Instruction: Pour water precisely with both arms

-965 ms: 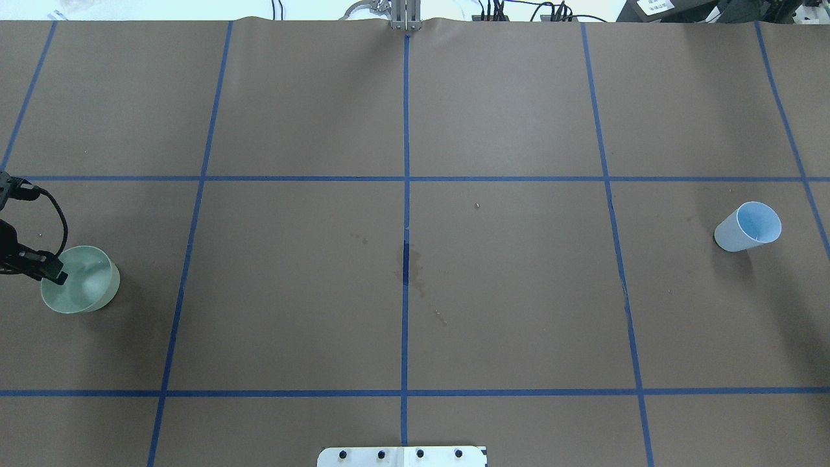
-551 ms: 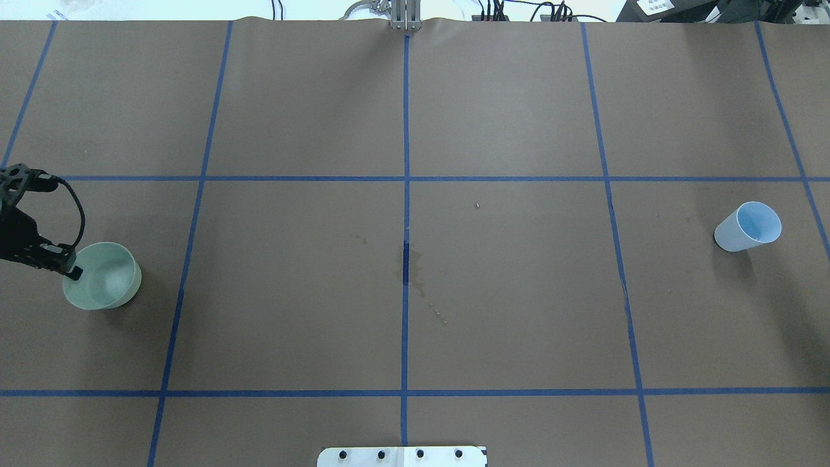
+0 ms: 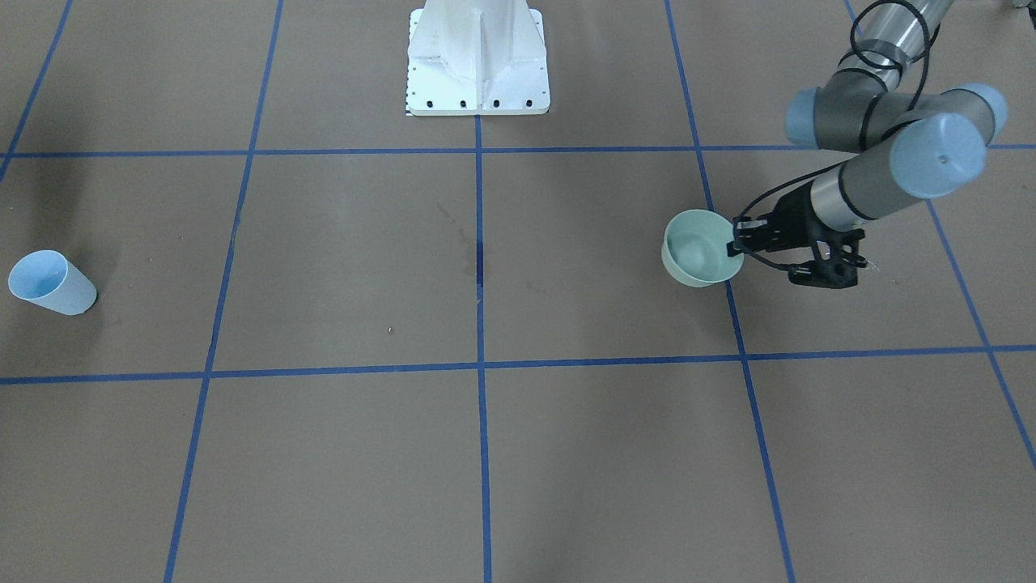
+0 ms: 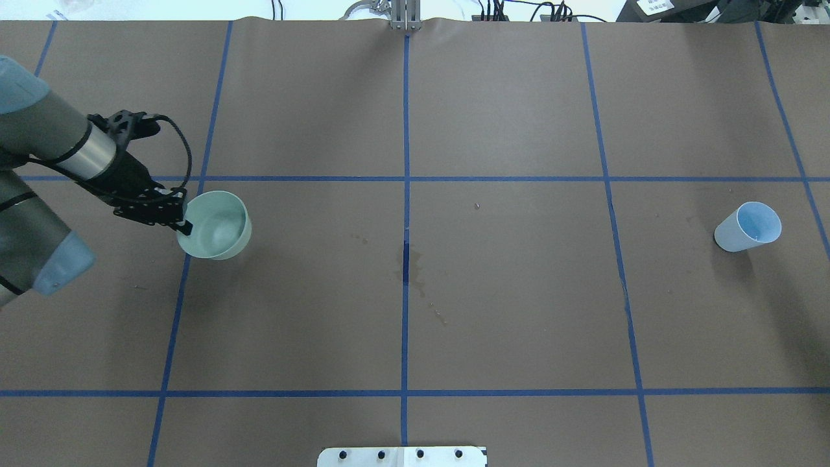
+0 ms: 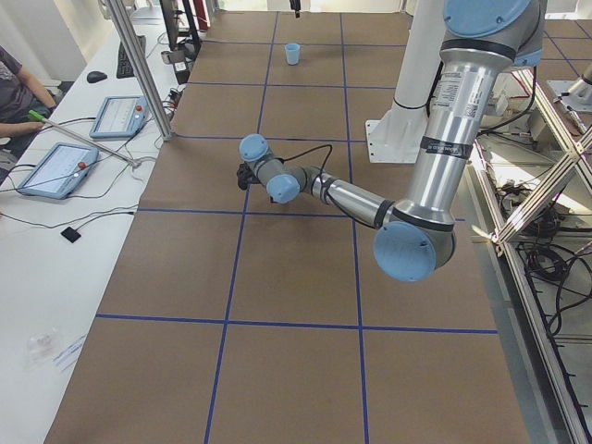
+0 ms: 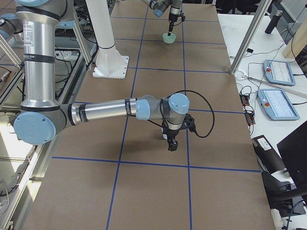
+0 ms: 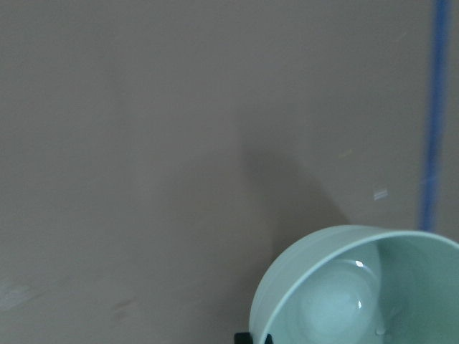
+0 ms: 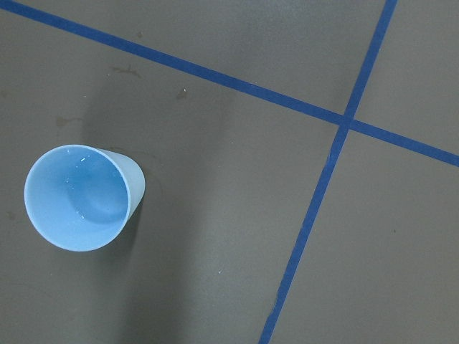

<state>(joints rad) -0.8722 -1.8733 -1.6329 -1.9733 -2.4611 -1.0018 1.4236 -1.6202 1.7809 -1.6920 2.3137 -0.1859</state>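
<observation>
Brown table [image 4: 519,311], blue tape grid [image 4: 405,130]; blue cup [image 4: 747,227] upright at right end; white pedestal base [image 3: 477,61]

The left wrist view's lower edge cuts off the pale green bowl [image 7: 269,315], its water [image 7: 333,308] seemingly a faint film. On the right gripper [image 6: 172,145] the jaws are open, though too small to read how far.

The left arm [image 4: 61,143] stretched out, left gripper [image 4: 183,222] clamped on the rim of the green bowl [image 4: 224,227]; the right arm [image 6: 103,110] lay level, right gripper [image 6: 172,145] pointing down.
</observation>
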